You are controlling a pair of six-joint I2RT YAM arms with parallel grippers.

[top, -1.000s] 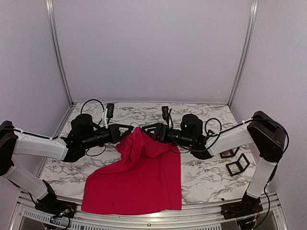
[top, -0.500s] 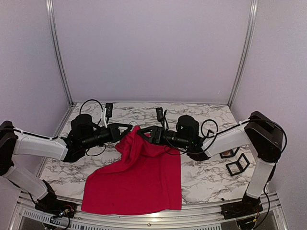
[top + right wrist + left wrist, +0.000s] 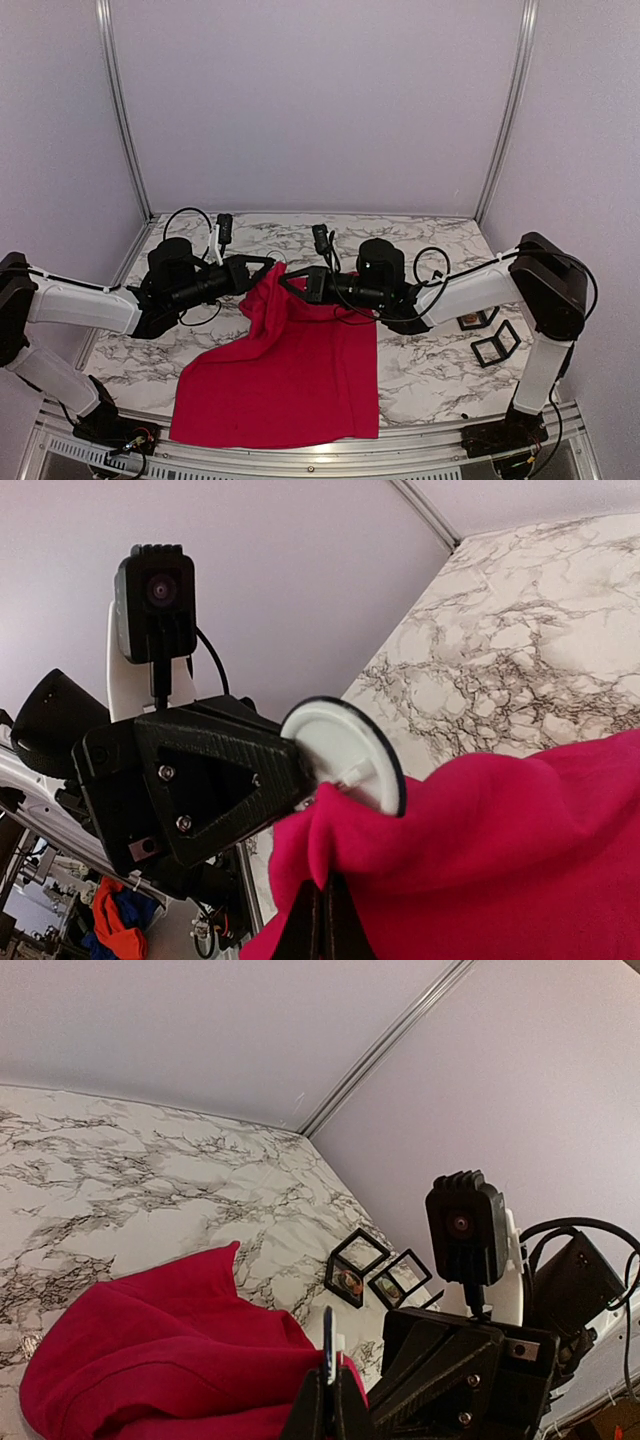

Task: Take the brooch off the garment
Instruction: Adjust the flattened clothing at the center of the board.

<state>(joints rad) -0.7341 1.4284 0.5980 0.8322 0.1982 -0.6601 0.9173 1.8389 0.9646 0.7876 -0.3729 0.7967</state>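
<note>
The garment (image 3: 290,370), a bright red T-shirt, lies on the marble table with its far end pulled up into a peak between the two arms. The brooch (image 3: 340,748) is a round disc with a white back and a dark rim, pinned at that peak. My left gripper (image 3: 331,1385) is shut on the brooch (image 3: 328,1340), which shows edge-on between its fingers. My right gripper (image 3: 322,905) is shut on a fold of the garment (image 3: 500,860) just below the brooch. In the top view the left gripper (image 3: 268,265) and the right gripper (image 3: 290,283) nearly meet.
Small black-framed display boxes (image 3: 495,345) stand on the table at the right, near the right arm's base, and also show in the left wrist view (image 3: 360,1265). Grey walls with metal posts close in the table (image 3: 420,370) at the back and sides.
My right arm has moved left to the raised fabric and its gripper has closed on the garment. The left arm has stayed still with the brooch.
</note>
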